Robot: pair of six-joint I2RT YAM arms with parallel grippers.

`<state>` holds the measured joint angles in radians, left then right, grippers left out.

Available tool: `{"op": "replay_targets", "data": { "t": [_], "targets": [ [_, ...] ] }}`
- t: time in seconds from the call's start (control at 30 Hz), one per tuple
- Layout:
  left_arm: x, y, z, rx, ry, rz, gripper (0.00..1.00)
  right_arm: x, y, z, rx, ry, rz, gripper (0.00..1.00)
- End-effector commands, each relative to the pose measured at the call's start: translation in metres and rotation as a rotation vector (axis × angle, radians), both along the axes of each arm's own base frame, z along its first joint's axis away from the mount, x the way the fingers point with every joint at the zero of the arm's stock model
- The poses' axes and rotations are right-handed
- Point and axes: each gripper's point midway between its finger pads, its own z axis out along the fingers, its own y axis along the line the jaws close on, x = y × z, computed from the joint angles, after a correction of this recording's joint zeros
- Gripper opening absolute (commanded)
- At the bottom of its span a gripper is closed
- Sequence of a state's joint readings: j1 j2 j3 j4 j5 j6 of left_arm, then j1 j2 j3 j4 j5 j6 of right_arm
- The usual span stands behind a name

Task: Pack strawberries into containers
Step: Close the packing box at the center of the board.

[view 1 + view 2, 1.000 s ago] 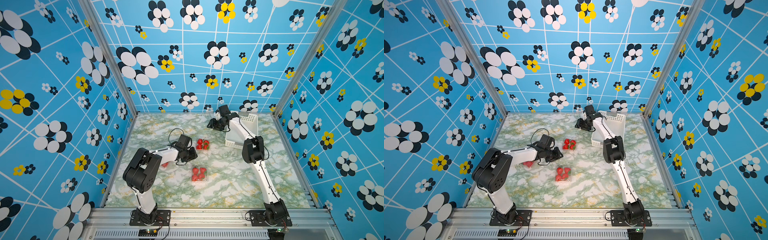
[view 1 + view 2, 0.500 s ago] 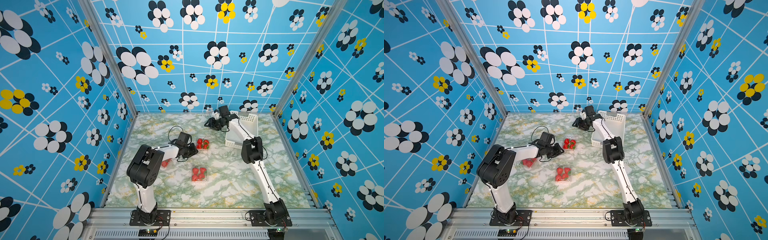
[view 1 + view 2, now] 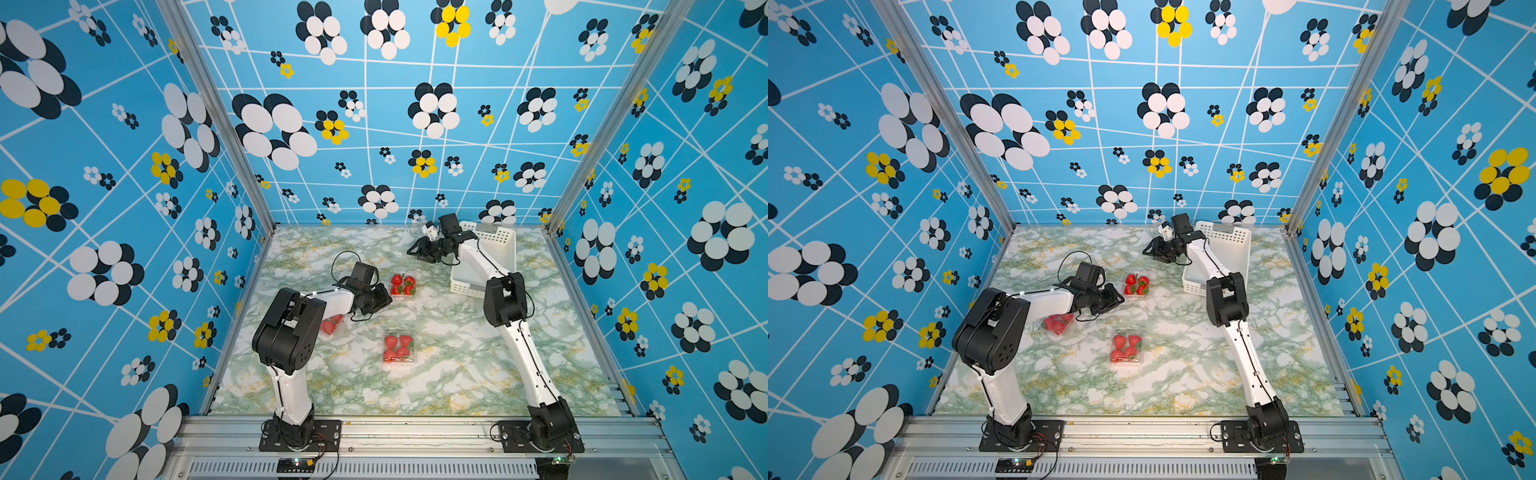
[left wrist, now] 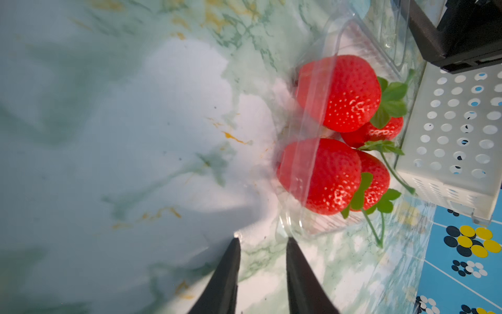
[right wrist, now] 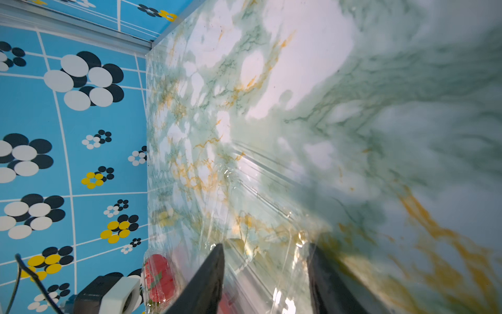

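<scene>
Left gripper [image 4: 262, 239]: jaws narrow, empty, tips just beside a container [image 4: 320, 224] of four strawberries [image 4: 339, 92].
Right gripper [image 5: 264, 244]: jaws apart, astride a clear container [image 5: 252, 201]; grip cannot be told.
Tabletop [image 3: 457, 374]: second container [image 3: 400, 333], full, mid-tabletop; third container [image 3: 338, 331] under left arm [image 3: 332, 297].
Basket [image 3: 498, 241]: white, under right arm [image 3: 505, 299].

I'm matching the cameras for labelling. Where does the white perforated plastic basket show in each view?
Both top views: the white perforated plastic basket sits at the far right of the marbled table.
Left wrist: its perforated side wall, close up, just behind the landmark below.
Right wrist: not in it.
Shared landmark: the clear square plastic punnet of red strawberries, just off the basket's front corner in the three views showing it.
</scene>
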<state>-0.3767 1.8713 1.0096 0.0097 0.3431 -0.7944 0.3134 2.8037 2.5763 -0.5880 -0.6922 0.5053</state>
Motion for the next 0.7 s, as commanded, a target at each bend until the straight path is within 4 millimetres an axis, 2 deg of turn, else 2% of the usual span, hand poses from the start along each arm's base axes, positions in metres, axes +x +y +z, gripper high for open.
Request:
{"op": "replay_targets", "data": {
  "t": [0.0,0.1,0.33,0.53,0.67],
  "targets": [
    [-0.008,0.016,-0.022,0.050,0.068,0.037,0.31,-0.007,0.000,-0.003,0.000,0.014,0.025,0.44],
    [-0.008,0.017,-0.023,0.052,0.072,0.040,0.31,-0.013,0.000,-0.001,-0.009,-0.009,0.074,0.37],
    [-0.004,0.018,-0.021,0.051,0.070,0.046,0.32,-0.026,0.006,0.018,0.034,-0.055,0.161,0.36],
    [-0.001,0.017,-0.019,0.048,0.066,0.046,0.32,-0.032,0.005,0.027,0.026,-0.085,0.195,0.31],
    [0.000,0.017,-0.018,0.044,0.065,0.048,0.32,-0.039,0.003,0.037,0.033,-0.131,0.227,0.35]
  ]
}}
